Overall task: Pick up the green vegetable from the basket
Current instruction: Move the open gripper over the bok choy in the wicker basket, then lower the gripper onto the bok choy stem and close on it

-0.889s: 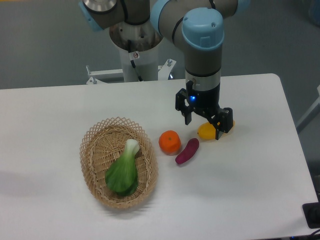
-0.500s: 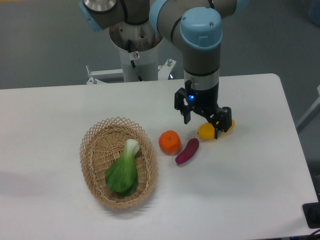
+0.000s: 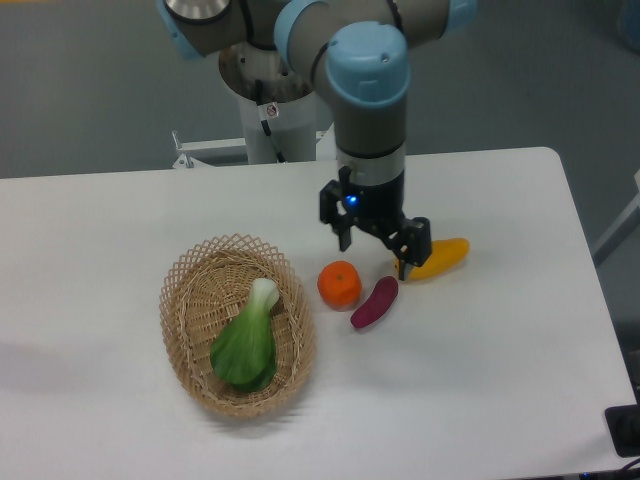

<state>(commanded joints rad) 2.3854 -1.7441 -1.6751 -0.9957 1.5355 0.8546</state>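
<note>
camera view: the green vegetable (image 3: 247, 342) lies inside the basket (image 3: 188, 272), stem toward the orange (image 3: 339, 284). right of the basket, the claw (image 3: 375, 241) hangs released and holding nothing above the orange, purple piece (image 3: 374, 303) and yellow fruit (image 3: 440, 256).

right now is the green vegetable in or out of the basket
In. The green vegetable lies inside the basket, stem toward the back; the open claw is off to its right.
</note>
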